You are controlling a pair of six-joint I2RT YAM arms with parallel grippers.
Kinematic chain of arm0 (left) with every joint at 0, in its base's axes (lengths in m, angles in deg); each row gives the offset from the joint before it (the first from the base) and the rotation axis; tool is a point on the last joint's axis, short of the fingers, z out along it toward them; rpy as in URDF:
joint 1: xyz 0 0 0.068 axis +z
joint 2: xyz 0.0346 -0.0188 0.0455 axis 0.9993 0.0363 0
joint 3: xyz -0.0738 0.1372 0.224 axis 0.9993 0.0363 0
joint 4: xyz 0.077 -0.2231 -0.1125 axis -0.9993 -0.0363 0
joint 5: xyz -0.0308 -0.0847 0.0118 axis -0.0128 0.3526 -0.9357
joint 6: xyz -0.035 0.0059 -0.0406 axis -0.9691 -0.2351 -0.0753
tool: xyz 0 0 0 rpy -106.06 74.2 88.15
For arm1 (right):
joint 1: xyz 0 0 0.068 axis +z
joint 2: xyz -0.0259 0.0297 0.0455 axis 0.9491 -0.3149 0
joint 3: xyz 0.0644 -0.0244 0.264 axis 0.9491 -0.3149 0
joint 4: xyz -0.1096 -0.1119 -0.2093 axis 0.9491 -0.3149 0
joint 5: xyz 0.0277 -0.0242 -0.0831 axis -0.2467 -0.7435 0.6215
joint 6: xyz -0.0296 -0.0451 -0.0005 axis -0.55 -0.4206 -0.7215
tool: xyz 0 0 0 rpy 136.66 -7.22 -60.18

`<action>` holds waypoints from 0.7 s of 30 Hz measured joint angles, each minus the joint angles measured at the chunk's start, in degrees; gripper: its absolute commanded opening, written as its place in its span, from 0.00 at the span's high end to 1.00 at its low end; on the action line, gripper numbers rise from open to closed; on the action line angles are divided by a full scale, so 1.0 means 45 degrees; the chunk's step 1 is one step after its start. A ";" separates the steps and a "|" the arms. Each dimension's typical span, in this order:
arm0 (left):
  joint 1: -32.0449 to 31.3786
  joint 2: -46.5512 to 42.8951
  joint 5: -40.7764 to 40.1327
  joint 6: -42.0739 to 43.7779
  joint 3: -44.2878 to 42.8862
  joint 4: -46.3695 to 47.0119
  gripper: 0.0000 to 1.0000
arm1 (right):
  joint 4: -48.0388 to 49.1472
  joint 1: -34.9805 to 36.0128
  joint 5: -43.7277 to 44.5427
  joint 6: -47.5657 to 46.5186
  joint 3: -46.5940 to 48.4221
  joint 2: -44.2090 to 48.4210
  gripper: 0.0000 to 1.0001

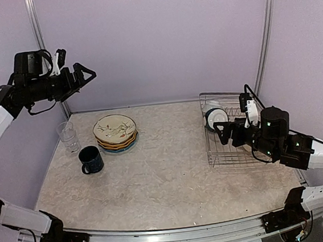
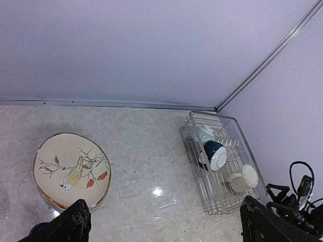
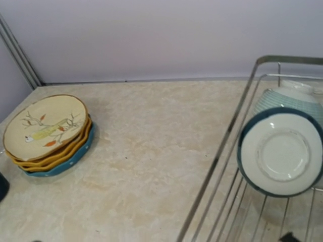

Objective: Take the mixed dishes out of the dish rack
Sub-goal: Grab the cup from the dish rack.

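Note:
The silver wire dish rack (image 1: 225,158) stands at the right of the table. A teal bowl with a pale inside (image 1: 215,116) stands on edge in it, also seen in the right wrist view (image 3: 280,151) and the left wrist view (image 2: 214,154). A cream mug (image 2: 241,179) lies in the rack near it. The stack of patterned plates (image 1: 115,131), the clear glass tumbler (image 1: 68,135) and the dark blue mug (image 1: 91,159) stand on the table at the left. My left gripper (image 1: 82,74) is open and empty, high above the left side. My right gripper (image 1: 225,133) is open and empty over the rack's left edge, just in front of the bowl.
A pale ribbed dish (image 3: 290,98) stands behind the teal bowl in the rack. Purple walls close the back and both sides, with metal posts (image 1: 265,36) in the corners. The marble table top (image 1: 166,172) lies between plates and rack.

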 measured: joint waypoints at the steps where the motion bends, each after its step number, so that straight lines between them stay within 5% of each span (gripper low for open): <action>1: 0.0175 0.0015 0.0549 0.0068 -0.0102 0.0408 0.01 | -0.0083 -0.0010 0.0034 0.0044 0.0000 -0.0005 0.00; 10: 0.2259 0.0646 0.4405 -0.1093 0.0476 0.3643 0.01 | -0.1880 -0.0029 0.0777 0.0427 0.0680 0.0005 0.00; 21: 0.2331 0.0160 0.3293 -0.0675 0.2696 0.4357 0.01 | -0.4056 -0.1836 0.0952 0.1069 0.2511 -0.1161 0.00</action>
